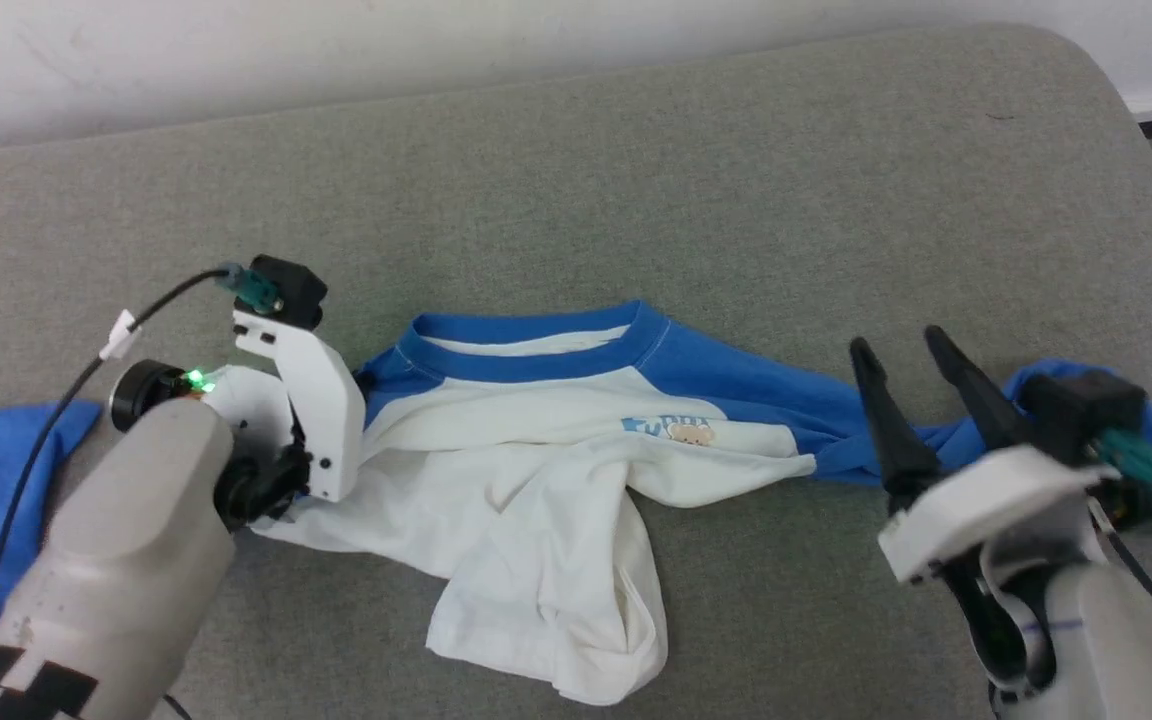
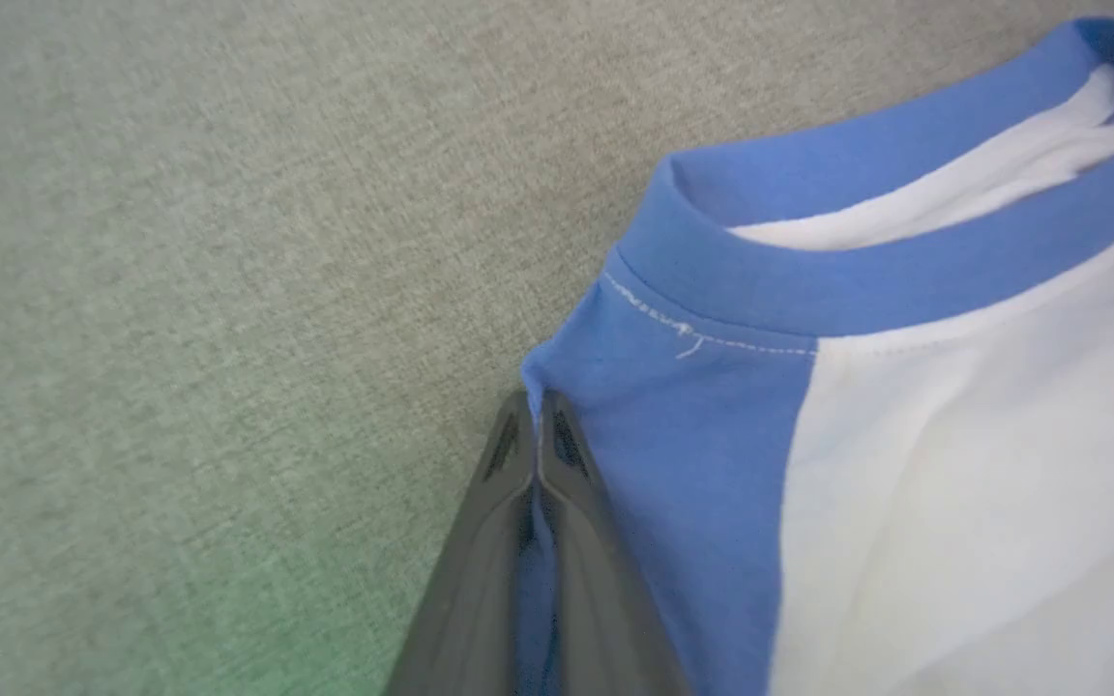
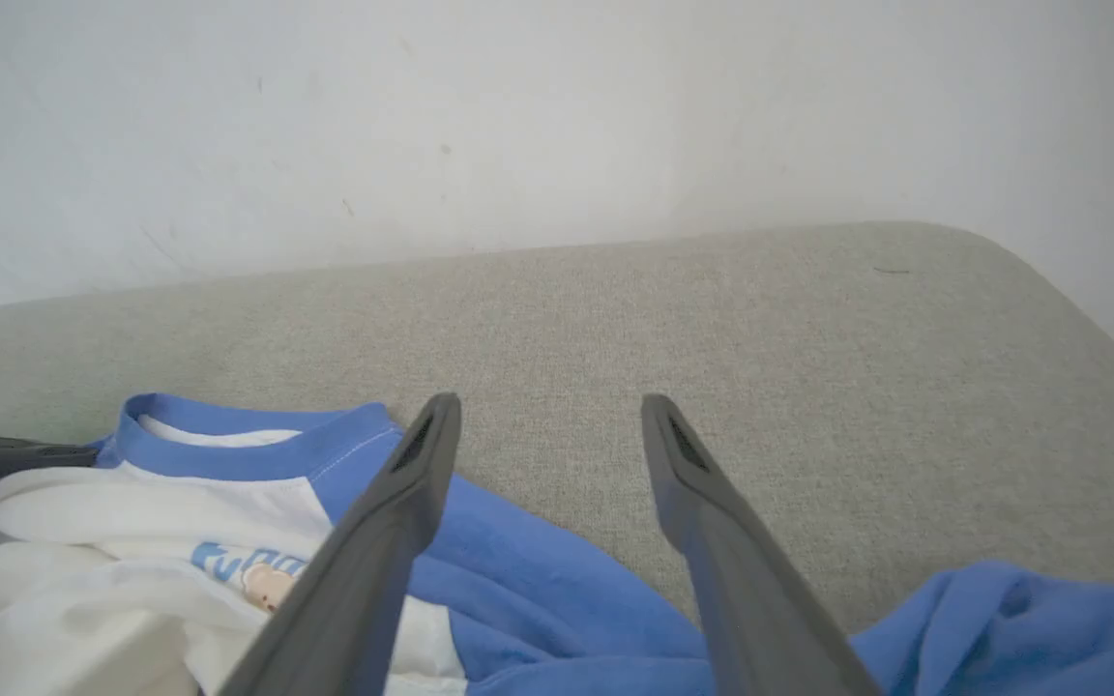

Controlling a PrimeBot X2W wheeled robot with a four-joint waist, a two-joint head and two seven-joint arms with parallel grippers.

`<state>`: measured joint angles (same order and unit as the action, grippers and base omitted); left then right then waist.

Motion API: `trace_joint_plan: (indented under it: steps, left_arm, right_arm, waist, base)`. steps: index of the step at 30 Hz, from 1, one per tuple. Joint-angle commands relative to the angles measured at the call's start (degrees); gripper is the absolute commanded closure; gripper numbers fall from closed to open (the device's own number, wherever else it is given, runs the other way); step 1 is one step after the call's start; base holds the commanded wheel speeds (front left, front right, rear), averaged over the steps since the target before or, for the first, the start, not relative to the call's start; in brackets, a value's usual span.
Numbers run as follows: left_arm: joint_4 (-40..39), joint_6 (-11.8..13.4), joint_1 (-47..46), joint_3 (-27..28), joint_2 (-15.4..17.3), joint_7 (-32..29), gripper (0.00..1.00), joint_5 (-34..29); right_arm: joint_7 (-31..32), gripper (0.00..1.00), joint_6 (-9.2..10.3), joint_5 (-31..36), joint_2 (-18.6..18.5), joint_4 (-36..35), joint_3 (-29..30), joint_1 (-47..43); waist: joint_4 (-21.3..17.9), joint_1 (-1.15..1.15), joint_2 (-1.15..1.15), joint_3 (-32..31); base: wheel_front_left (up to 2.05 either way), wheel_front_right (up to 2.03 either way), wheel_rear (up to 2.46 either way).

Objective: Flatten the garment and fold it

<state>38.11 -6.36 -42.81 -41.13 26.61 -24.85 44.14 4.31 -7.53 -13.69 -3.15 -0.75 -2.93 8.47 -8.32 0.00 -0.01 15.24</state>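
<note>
Your left gripper [image 2: 538,411] was clamped on the blue shoulder edge of the garment [image 1: 536,470], plain in the left wrist view. The head view gave you the whole shirt, crumpled across the grey padded surface [image 1: 636,180], your right gripper [image 1: 901,350] spread empty above one blue sleeve [image 1: 766,385].

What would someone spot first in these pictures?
The shirt, white with bright blue sleeves, lying crumpled across the middle of the grey table. The left gripper pinches its blue shoulder by the neckband, while the right gripper hovers open over the other sleeve.
</note>
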Motion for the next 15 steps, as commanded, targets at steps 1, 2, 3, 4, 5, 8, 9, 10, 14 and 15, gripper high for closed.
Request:
trace_joint_plan:
  steps: [1, 2, 3, 4, 5, 8, 9, 10, 14, 15]
  left_arm:
    - [1.96, 1.15, 3.15, -1.10, -0.71, 0.80, 1.00, -1.01]
    - [1.93, 1.75, 2.95, -0.66, -1.05, 2.92, 1.00, -1.33]
    - [1.77, 2.32, 2.73, -0.42, -1.34, 4.89, 1.00, -1.82]
    - [1.53, 2.82, 2.54, -0.29, -1.71, 6.53, 1.00, -2.27]
    - [1.19, 3.00, 2.41, -0.15, -2.17, 7.92, 1.00, -2.44]
    - [0.12, 2.90, 1.85, -0.42, -3.33, 10.75, 1.00, -3.18]
    - [-0.24, 2.82, 1.66, -0.45, -3.65, 11.45, 1.00, -3.27]
    - [-0.68, 2.86, 1.35, -0.64, -3.86, 12.23, 1.00, -3.72]
    - [-2.14, 2.95, 0.48, -0.86, -4.59, 14.52, 1.00, -4.50]
    - [-2.48, 2.90, 0.35, -0.87, -4.71, 14.91, 1.00, -4.54]
  right_arm:
    - [1.15, 0.00, 0.04, -0.41, -0.21, 1.57, -0.37, 1.70]
    - [2.98, 0.00, 0.04, -1.31, -0.64, 4.00, -0.85, 3.56]
    - [5.12, 0.00, 0.04, -2.30, -1.37, 6.76, -1.47, 5.42]
    - [7.51, 0.00, 0.04, -3.14, -2.36, 9.76, -2.14, 7.29]
    - [9.63, 0.00, 0.04, -4.16, -3.27, 12.52, -2.98, 9.22]
    - [15.62, 0.00, 0.04, -7.43, -5.61, 20.12, -6.05, 14.72]
    - [17.03, 0.00, 0.04, -8.51, -6.10, 22.23, -7.21, 16.55]
    - [18.66, 0.00, 0.04, -9.43, -6.66, 24.29, -8.79, 18.27]
    - [23.83, 0.00, 0.04, -13.36, -8.13, 30.54, -15.57, 24.25]
    - [25.20, 0.00, 0.04, -14.17, -8.45, 31.97, -17.36, 25.45]
  waist:
    - [1.06, 0.00, 0.01, -0.98]
    - [1.56, 0.00, 0.01, -1.29]
    - [2.10, 0.00, 0.01, -1.55]
    - [2.77, 0.00, 0.01, -1.79]
    - [3.47, 0.00, 0.01, -1.95]
    - [5.66, 0.00, 0.01, -2.11]
    - [6.19, 0.00, 0.01, -2.03]
    - [6.79, 0.00, 0.01, -1.91]
    - [8.56, 0.00, 0.01, -1.33]
    - [8.85, 0.00, 0.01, -1.16]
  base:
    - [0.00, 0.00, 0.00]
    - [0.00, 0.00, 0.00]
    - [0.00, 0.00, 0.00]
    - [0.00, 0.00, 0.00]
    - [0.00, 0.00, 0.00]
    - [0.00, 0.00, 0.00]
    - [0.00, 0.00, 0.00]
    - [0.00, 0.00, 0.00]
    - [0.00, 0.00, 0.00]
    - [0.00, 0.00, 0.00]
